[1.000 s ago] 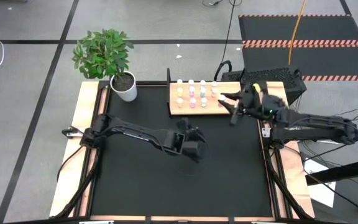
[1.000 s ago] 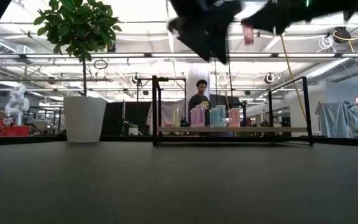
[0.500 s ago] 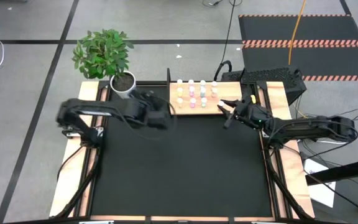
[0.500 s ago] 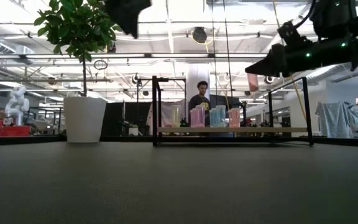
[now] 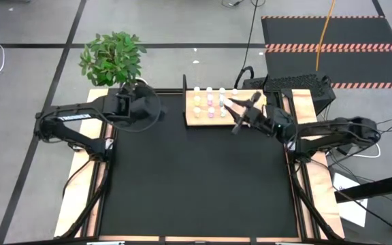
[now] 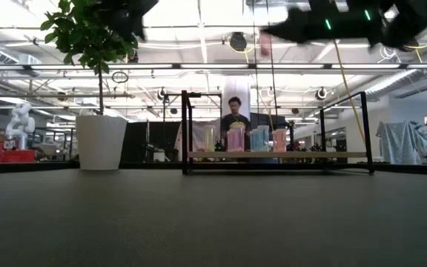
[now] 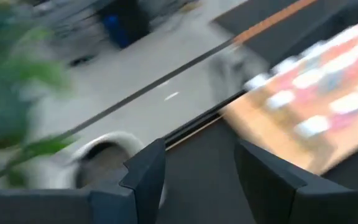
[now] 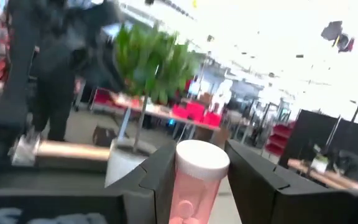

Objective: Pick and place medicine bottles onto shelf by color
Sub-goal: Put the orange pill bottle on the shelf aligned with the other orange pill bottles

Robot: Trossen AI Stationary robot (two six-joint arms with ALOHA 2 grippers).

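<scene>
Right gripper (image 8: 194, 186) is clamped on a pink bottle (image 8: 194, 180), light, stiff and slick; body grip suits. Left gripper (image 7: 197, 180) is apart.

A leafy green plant (image 5: 112, 57) stands in a white pot (image 6: 100, 142) at the table's far left corner. A person (image 6: 236, 113) stands in the room beyond.

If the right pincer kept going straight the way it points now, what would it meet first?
Hard to say: the right pincer, gripping a pink bottle, hovers above the standing rows. Its exact direction is unclear, but it might pass over them toward the plant pot.
</scene>
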